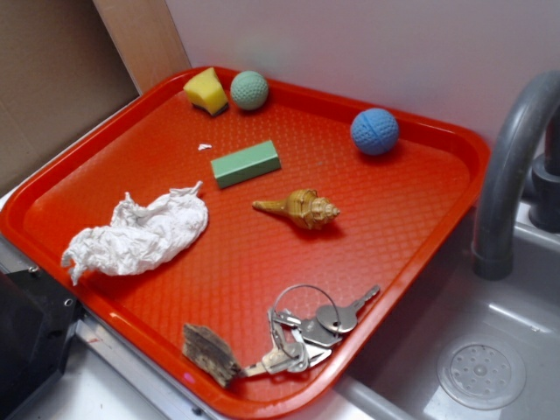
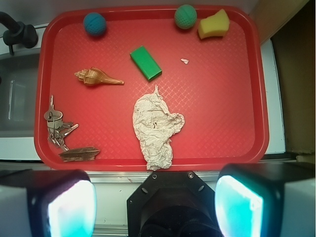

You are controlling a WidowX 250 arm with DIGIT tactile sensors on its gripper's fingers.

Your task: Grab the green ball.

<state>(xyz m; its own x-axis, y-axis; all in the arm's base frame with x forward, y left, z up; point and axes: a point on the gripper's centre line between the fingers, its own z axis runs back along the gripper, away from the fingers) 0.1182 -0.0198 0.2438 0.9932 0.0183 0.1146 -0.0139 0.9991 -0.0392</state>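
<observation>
On the red tray [image 1: 437,227] I see the green ball [image 1: 249,89] in the far corner, right beside the yellow sponge piece [image 1: 206,91], the two close enough that I can't tell if they touch. From my wrist view the same ball [image 2: 185,16] sits at the top edge of the tray, the sponge just to its right. Blue dimpled ball [image 1: 374,131] is along the same far edge but well apart from the green one, nearer the grey faucet [image 1: 512,166]. Green rectangular block [image 1: 246,163] lies flat near tray centre, tiny white scrap [image 1: 205,146] beside it. Tan seashell [image 1: 300,209] lies on its side in the middle, crumpled white tissue [image 1: 138,234] toward the tray's near-left side in the exterior view. Key ring with keys [image 1: 308,332] and a brown bark-like piece [image 1: 210,352] sit at the near edge, touching or nearly so. Sink basin with drain [image 1: 481,374] sits next to the tray. My gripper [image 2: 155,205] hangs off the near edge of the tray, well apart from the ball; both fingers [image 2: 69,207] show at the bottom of the wrist view spread wide, nothing between them, nothing held. The exterior view doesn't show the gripper at all.
</observation>
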